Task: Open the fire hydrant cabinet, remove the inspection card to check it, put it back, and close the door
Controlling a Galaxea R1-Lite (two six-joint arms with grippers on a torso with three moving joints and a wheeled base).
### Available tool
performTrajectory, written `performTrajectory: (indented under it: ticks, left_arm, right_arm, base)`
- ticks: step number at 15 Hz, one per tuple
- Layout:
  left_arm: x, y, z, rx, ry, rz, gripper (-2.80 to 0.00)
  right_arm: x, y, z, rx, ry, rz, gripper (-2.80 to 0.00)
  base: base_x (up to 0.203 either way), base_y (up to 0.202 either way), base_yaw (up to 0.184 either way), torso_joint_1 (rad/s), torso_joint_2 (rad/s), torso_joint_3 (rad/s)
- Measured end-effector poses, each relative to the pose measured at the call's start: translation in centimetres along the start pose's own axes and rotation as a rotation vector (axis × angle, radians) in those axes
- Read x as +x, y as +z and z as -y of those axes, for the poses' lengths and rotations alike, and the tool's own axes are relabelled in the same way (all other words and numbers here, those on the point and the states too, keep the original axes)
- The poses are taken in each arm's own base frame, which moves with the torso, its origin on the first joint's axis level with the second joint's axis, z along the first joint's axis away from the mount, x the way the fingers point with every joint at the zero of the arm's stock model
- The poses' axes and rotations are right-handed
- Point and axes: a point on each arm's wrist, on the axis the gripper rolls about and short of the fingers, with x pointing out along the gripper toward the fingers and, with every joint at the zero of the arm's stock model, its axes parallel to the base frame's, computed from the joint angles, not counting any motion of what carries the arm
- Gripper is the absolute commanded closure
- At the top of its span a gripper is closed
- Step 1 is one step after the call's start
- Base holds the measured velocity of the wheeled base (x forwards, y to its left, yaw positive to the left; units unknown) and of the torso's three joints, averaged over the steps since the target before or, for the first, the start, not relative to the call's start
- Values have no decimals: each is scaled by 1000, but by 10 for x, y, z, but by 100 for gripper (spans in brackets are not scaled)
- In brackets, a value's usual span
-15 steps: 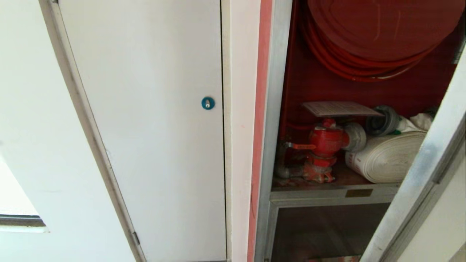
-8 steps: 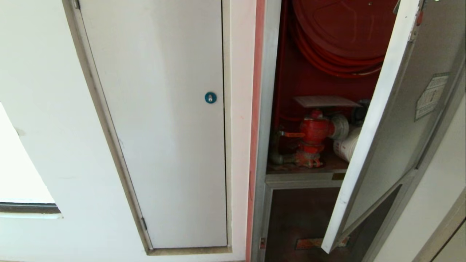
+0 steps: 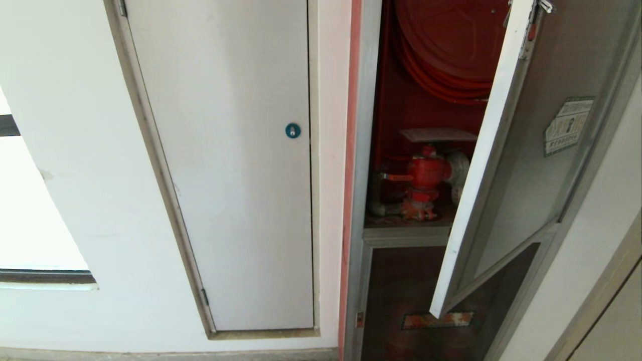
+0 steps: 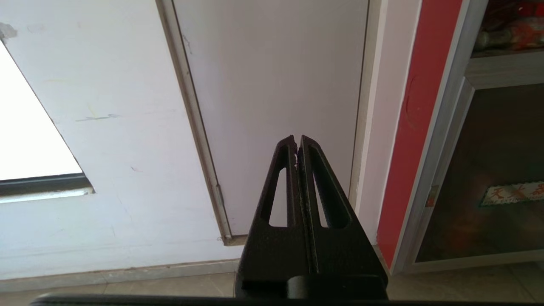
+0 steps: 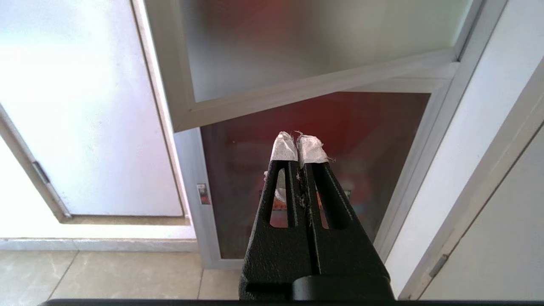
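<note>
Glass door point(image 3: 521, 165) ajar, flat inspection card point(image 3: 437, 134) atop valve

A: How many doors do we count?
B: At least three: two doors point(image 3: 521, 150) of tinted glass, one white door point(image 3: 225, 165) with one blue lock point(image 3: 293, 131).
A: Inside the fire hydrant cabinet point(image 3: 362, 150)?
B: We count one hose reel point(image 3: 451, 40), one hydrant valve point(image 3: 426, 173), one inspection card point(image 3: 437, 134).

White wall point(image 3: 90, 210), plain white panel door point(image 3: 225, 175), bright window point(image 3: 30, 220), tiled floor point(image 5: 106, 276).
</note>
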Motion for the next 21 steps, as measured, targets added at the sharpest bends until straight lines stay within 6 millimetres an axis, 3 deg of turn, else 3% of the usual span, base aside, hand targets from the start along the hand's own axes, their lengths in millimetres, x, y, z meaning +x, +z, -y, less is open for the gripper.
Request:
performTrajectory:
  ticks: [21]
  left_arm:
    - [0,0,0,-18,2,3,0]
  right_arm:
    - [0,0,0,9,0,0,0]
  base:
    - [0,0,0,0,0,0]
